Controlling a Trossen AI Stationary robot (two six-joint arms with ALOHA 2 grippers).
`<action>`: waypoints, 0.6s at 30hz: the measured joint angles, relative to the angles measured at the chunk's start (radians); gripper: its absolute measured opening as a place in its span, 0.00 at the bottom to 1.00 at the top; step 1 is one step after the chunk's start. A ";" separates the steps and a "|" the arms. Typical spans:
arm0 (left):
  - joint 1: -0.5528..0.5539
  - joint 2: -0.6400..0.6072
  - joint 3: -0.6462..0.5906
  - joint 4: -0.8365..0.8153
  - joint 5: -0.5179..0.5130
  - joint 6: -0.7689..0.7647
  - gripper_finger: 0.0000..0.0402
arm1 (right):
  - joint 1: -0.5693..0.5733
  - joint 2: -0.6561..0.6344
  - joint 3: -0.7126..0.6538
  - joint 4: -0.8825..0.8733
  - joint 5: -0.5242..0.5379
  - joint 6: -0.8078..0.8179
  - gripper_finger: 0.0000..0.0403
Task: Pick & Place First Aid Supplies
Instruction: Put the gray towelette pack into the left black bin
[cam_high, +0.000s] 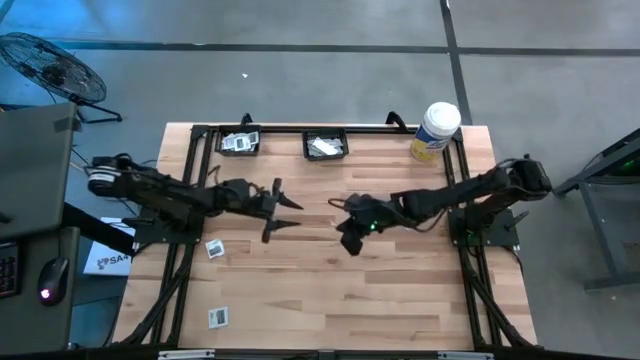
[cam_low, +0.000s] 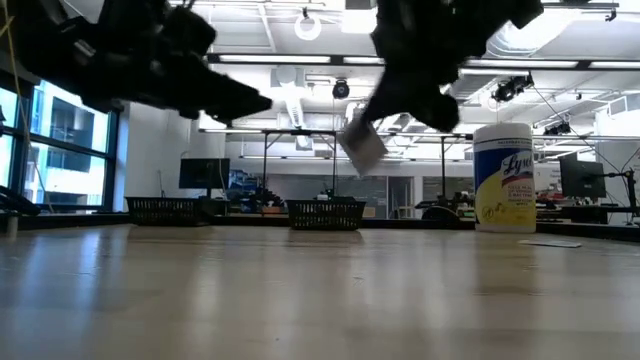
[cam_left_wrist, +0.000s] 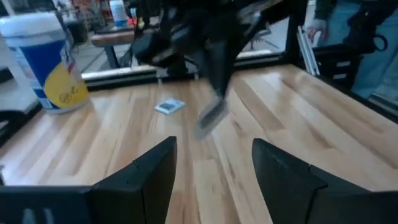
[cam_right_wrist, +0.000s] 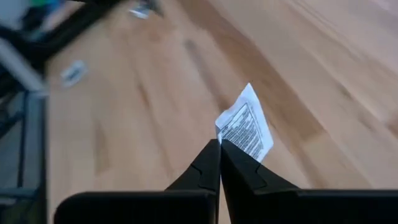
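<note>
Wooden table carries two loose packets near its left edge, their print too small to read. Mid-table, the right gripper pinches a white packet above the boards, its lower edge hidden between the fingers. The left gripper hovers nearby, spread and empty.

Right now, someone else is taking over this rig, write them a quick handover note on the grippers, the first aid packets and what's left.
Right gripper: shut on a white printed packet, lifted clear of the table near its middle.
Left gripper: open, empty, hovering left of centre.
Two black baskets at the far edge: left basket and middle basket each already hold packets.
Still loose: two packets on the table's left side, one on the right under the right arm.
Left to do: drop the held packet in a basket, then collect the loose three.
</note>
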 joint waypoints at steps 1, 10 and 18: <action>-0.007 0.024 0.022 -0.009 -0.001 -0.009 0.51 | 0.014 0.000 0.000 0.028 0.000 -0.020 0.00; -0.046 0.247 0.223 -0.080 0.050 -0.026 0.60 | 0.071 0.000 -0.001 0.077 0.017 -0.099 0.00; -0.100 0.370 0.334 -0.065 0.035 -0.004 0.62 | 0.077 0.000 -0.001 0.115 -0.006 -0.148 0.00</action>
